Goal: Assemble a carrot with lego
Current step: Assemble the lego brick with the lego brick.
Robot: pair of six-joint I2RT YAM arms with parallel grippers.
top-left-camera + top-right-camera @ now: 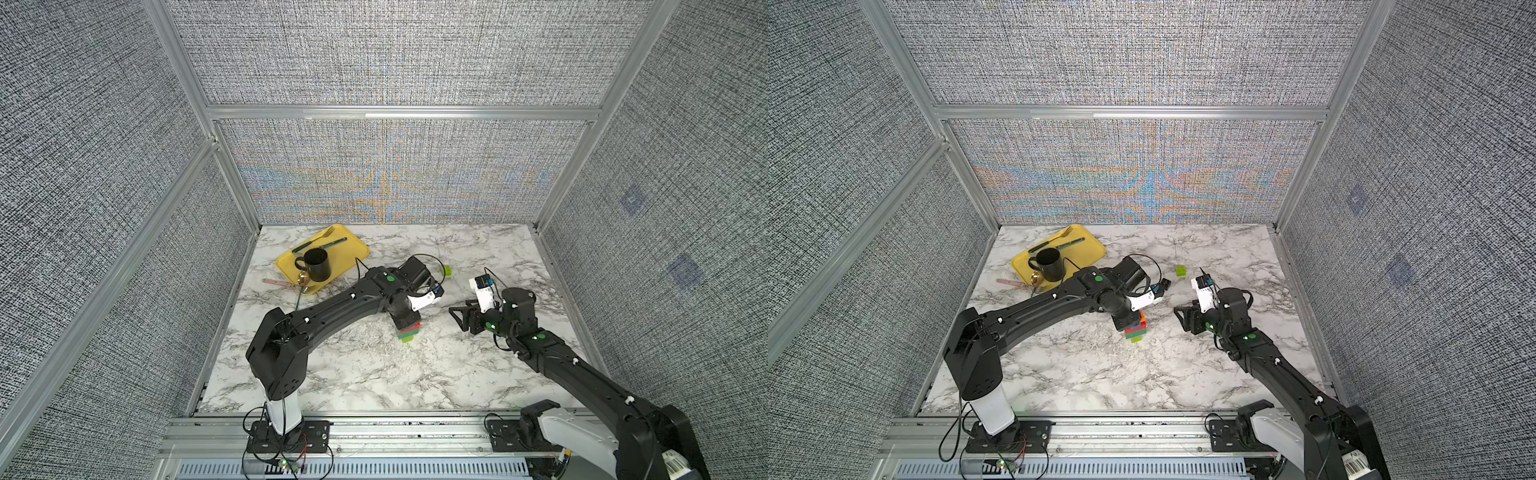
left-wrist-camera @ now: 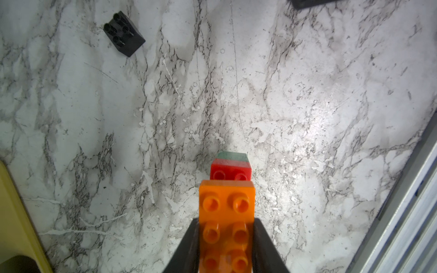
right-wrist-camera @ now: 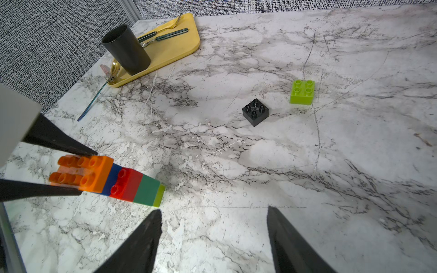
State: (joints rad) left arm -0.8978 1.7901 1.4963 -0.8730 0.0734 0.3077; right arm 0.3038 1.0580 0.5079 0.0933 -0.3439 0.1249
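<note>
Carrot (image 3: 111,180) in tight left fingers (image 2: 186,250) (right fingers (image 3: 142,245) apart, empty), black brick (image 3: 255,112) and lime brick (image 3: 302,92) nearby.

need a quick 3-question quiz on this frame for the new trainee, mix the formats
1. True or false: the left tool is shut on the orange end of the brick stack.
2. Which loose bricks lie on the marble table? A) one black brick and one lime brick. B) one blue and one red. C) two orange.
3. Fill in: the right tool is ___ and holds nothing.

Key: 1 true; 2 A; 3 open.
</note>
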